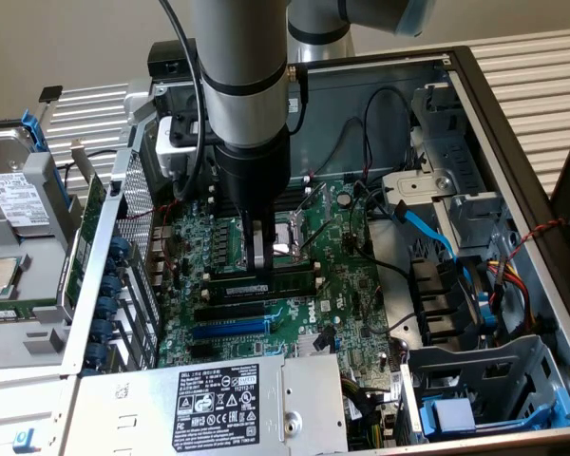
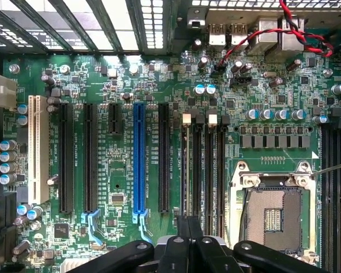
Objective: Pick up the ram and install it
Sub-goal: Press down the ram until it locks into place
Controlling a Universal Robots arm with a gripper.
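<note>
1. One blue expansion slot point(image 2: 138, 159) on the motherboard.
2. One white slot point(image 2: 37, 149), well apart from the blue one.
3. Four black memory slots point(image 2: 203, 170), between the blue slot and the one CPU socket point(image 2: 273, 216).

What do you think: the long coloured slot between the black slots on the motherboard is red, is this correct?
Not red. The wrist view shows that the long coloured slot between the black slots on the motherboard is blue.

green motherboard point(image 2: 119, 187), blue expansion slot point(image 2: 138, 159), white slot point(image 2: 37, 149), black gripper point(image 2: 187, 242)
</note>
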